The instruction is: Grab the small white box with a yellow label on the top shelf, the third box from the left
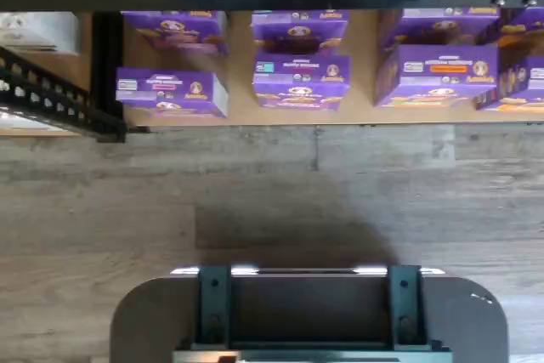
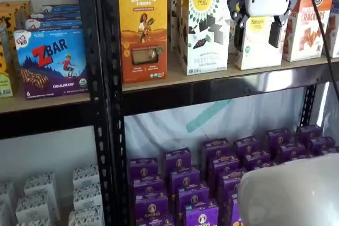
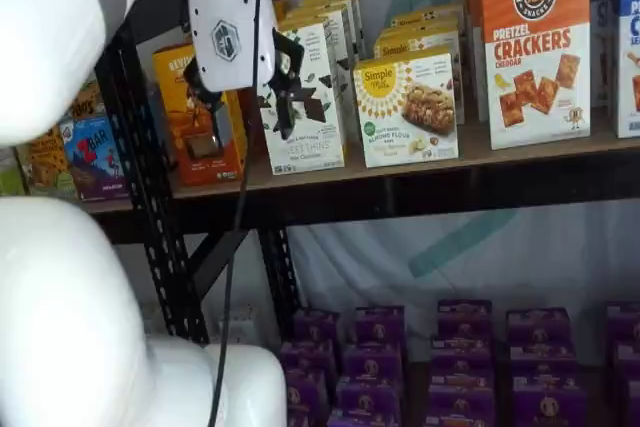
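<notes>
The small white box (image 2: 258,51) with the round yellow logo stands on the top shelf (image 2: 212,89) between a taller white patterned box and an orange crackers box. It also shows in a shelf view (image 3: 407,107), with a cookie picture on its front. My gripper (image 2: 257,34) hangs in front of the shelf at the box's height. It is open, one black finger on each side of the box's front as seen from there, and holds nothing. In a shelf view the gripper (image 3: 250,107) overlaps the boxes further left. The wrist view shows the fingers but not the box.
The tall white box with black pattern (image 2: 204,27) and an orange Revival box (image 2: 143,30) stand left of the target, and the pretzel crackers box (image 2: 307,19) stands right of it. Purple boxes (image 2: 212,178) fill the lower shelf (image 1: 365,112). A black post (image 2: 103,99) stands further left.
</notes>
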Robot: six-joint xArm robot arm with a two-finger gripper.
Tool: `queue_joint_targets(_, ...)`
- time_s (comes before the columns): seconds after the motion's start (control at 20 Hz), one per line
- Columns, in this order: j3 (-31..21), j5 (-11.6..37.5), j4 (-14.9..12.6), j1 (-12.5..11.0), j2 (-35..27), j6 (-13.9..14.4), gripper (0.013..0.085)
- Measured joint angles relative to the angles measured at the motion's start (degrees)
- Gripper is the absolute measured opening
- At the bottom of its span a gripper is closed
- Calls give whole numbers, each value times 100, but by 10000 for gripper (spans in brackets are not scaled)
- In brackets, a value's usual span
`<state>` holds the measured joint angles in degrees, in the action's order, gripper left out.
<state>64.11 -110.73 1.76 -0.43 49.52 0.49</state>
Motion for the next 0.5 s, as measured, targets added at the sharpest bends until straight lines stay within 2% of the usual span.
queue_joint_targets(0.15,-69,168,-216,10,-2,-63,850)
queue_joint_targets(0.3,-182,474,-464,-101,-13,-226,850)
queue_joint_targets(0.5,-264,865,-505,-508,-151,-606,850)
